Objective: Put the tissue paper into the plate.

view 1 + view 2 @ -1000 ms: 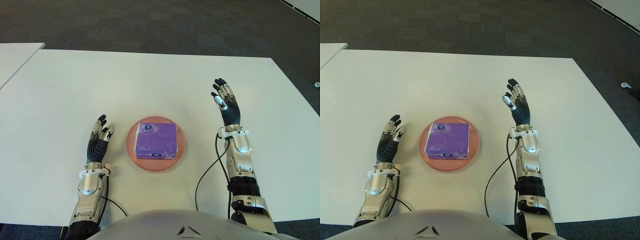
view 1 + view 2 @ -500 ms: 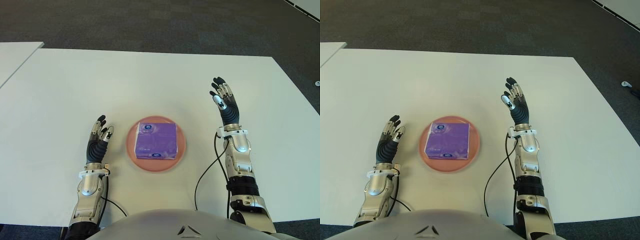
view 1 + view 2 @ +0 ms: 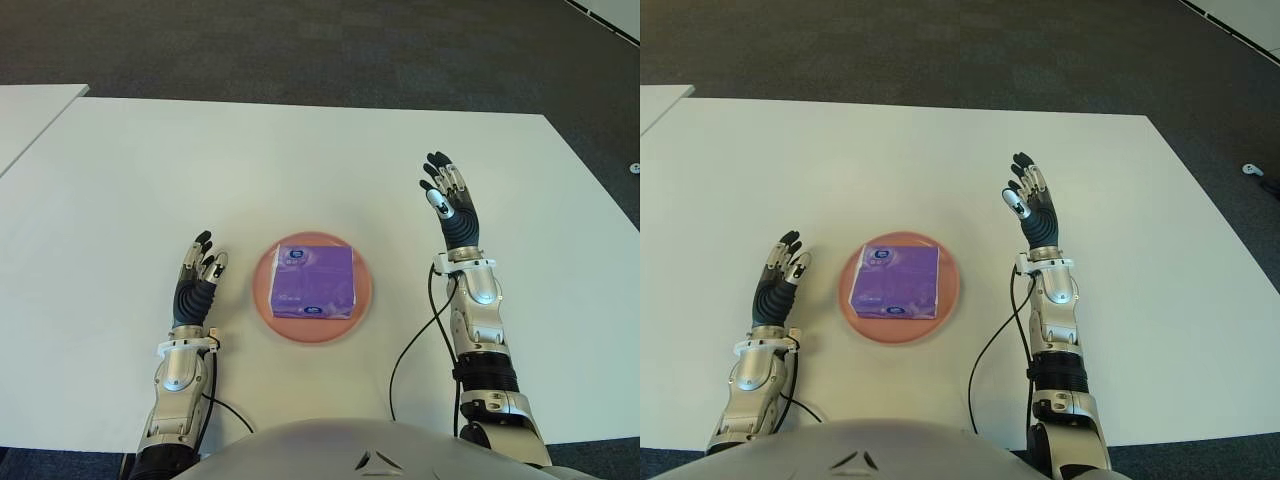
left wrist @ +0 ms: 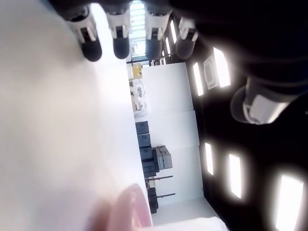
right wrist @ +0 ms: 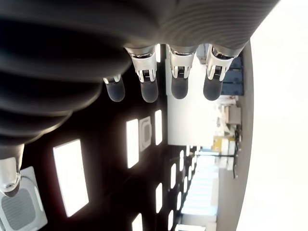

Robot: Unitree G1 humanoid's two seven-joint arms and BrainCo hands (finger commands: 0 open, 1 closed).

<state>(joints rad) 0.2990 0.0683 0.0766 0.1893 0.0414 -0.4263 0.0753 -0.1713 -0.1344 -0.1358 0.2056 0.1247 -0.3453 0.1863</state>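
Your right robot hand [image 3: 447, 200] is up to the right of the plate [image 3: 363, 295], fingers straight and spread, gripping nothing; its wrist view confirms four straight fingertips [image 5: 179, 86] against ceiling lights, a detail the eye views cannot give you. Your left robot hand [image 3: 198, 268] shows just left of the plate, fingers likewise extended and empty; its wrist view catches a blurred pink edge of the plate [image 4: 132, 207] beside the white worktop [image 3: 300, 160]. The tissue paper [image 3: 312, 281], a purple pack, lies flat in the plate, between both hands and apart from each.
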